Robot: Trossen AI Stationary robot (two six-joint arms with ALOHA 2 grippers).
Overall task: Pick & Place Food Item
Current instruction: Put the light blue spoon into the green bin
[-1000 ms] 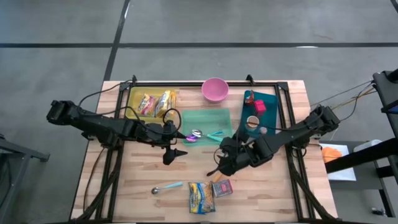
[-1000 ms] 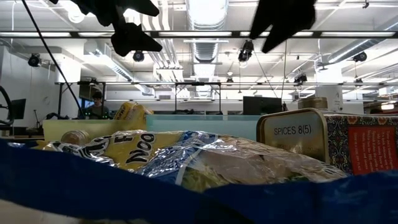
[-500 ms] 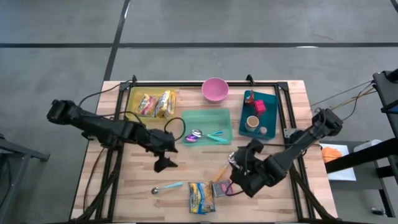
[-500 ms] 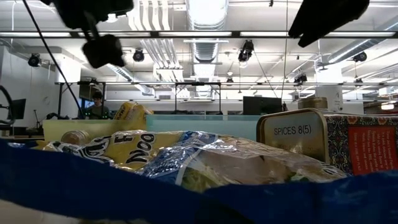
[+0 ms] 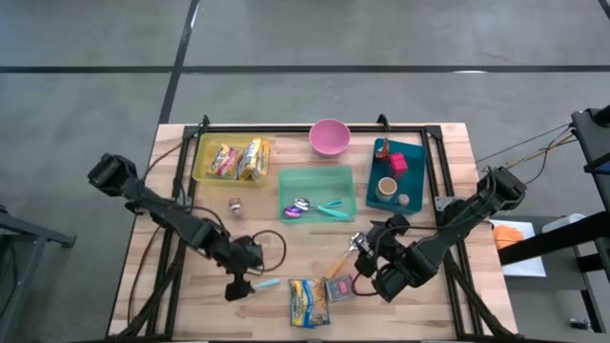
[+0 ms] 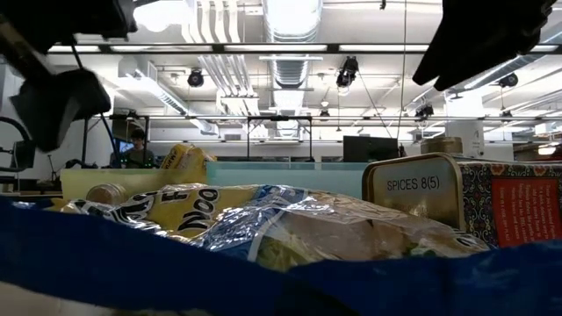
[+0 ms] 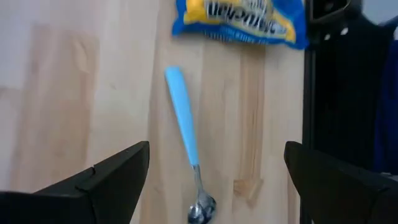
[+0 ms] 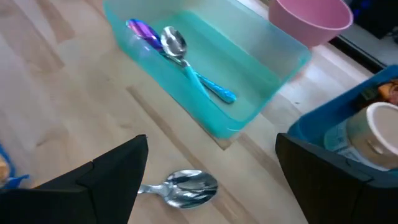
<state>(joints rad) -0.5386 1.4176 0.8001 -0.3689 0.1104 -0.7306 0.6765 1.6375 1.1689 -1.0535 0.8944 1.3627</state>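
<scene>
You have the snack packet just left of the spice tin, spoon further left.

A blue-and-yellow snack packet lay flat at the table's near edge, just beside a patterned spice tin; two more packets sat in the yellow bin at the far-left corner.

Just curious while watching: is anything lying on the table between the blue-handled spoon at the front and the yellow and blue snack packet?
No. In the left wrist view, only bare wood separates the blue-handled spoon from the snack packet. The high view agrees.
</scene>
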